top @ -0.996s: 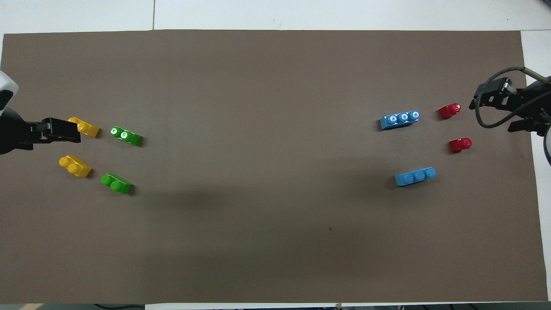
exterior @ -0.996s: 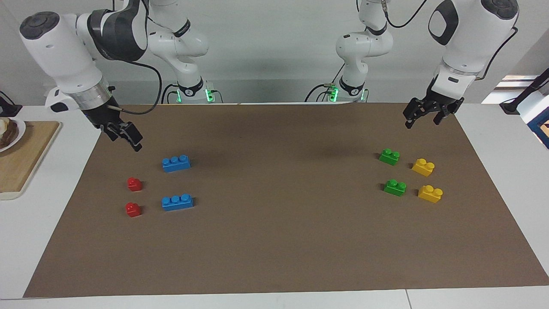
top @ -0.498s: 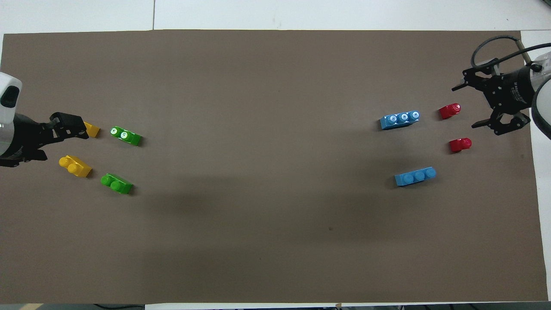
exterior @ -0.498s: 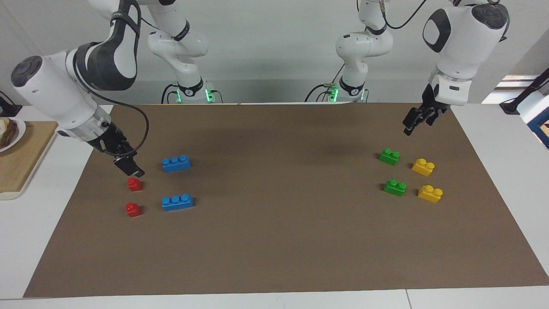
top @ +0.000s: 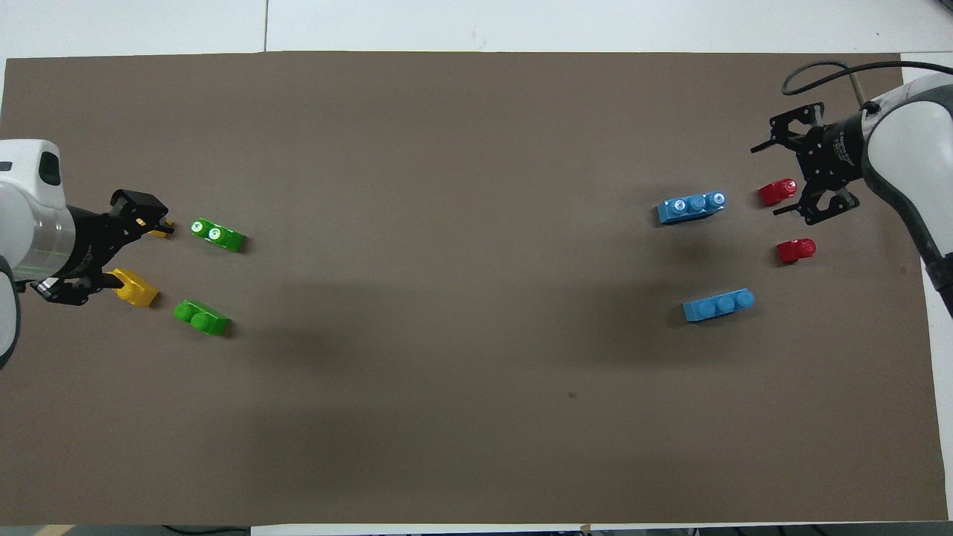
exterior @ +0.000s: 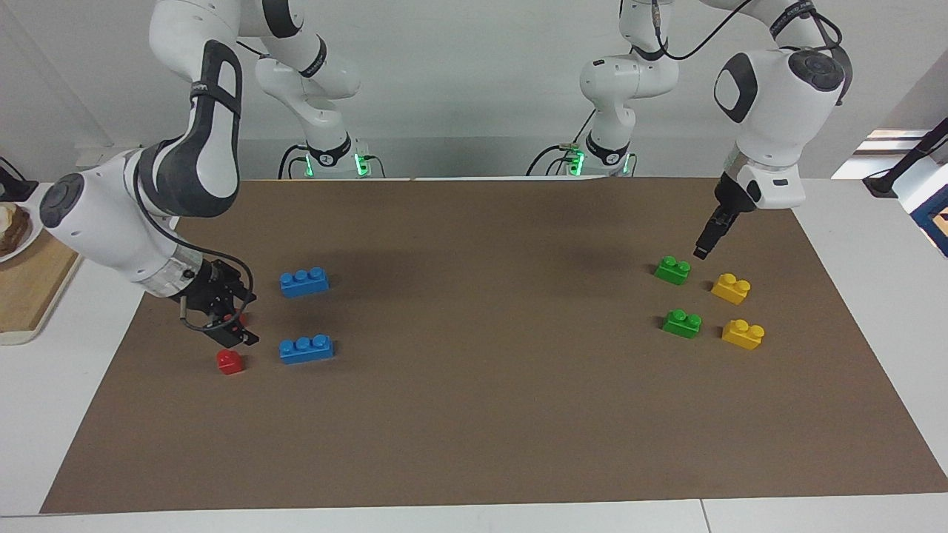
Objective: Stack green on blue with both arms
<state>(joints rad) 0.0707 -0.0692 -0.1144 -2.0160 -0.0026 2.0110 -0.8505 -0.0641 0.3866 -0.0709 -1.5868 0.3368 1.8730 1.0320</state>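
No readable text, label, brand, number or sign is showing in either view. A small round mark is sitting on each arm's base collar, near the green lights, and a faint pale marking is showing on the right gripper (top: 788,170) body, but both are too small to read.

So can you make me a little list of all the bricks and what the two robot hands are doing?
green bricks: two, on the mat, unstacked
blue bricks: two, on the mat, nothing on them
yellow bricks: two, beside the greens
red bricks: two, beside the blues
left gripper: open, empty, above the greens and yellows
right gripper: open, empty, over a red brick
mat: brown
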